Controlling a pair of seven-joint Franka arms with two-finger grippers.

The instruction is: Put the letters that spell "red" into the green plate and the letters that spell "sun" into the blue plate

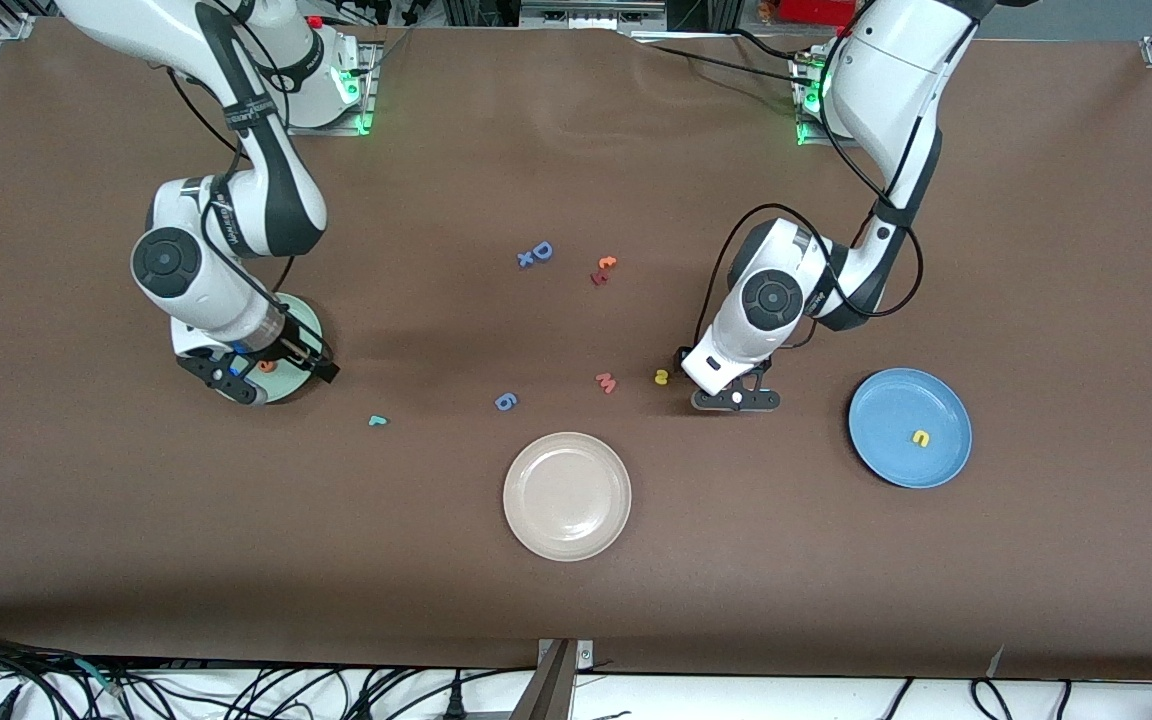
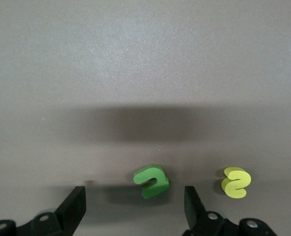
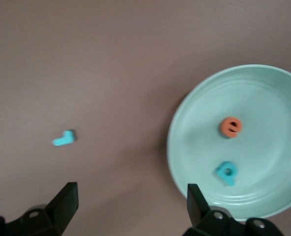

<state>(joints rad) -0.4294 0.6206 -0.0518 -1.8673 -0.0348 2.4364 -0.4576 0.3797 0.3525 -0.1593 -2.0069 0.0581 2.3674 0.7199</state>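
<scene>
The green plate (image 1: 307,322) lies toward the right arm's end of the table, with the orange e (image 3: 230,127) and the teal-blue d (image 3: 226,172) in it. My right gripper (image 1: 276,372) hangs open and empty over the plate (image 3: 263,98). The thin teal r (image 1: 377,421) lies on the table beside that plate. My left gripper (image 2: 134,206) is low over the table and open, with the dark green n (image 2: 152,181) lying loose between its fingers. The yellow s (image 1: 661,377) lies just beside it. The blue plate (image 1: 886,400) holds the yellow u (image 1: 921,438).
A whitish beige plate (image 1: 567,495) sits near the front camera at mid-table. A dark blue 6 shape (image 1: 505,401) and a pink w (image 1: 606,382) lie between the arms. Farther from the camera are a blue capital D (image 1: 540,251) and an orange and red pair (image 1: 603,270).
</scene>
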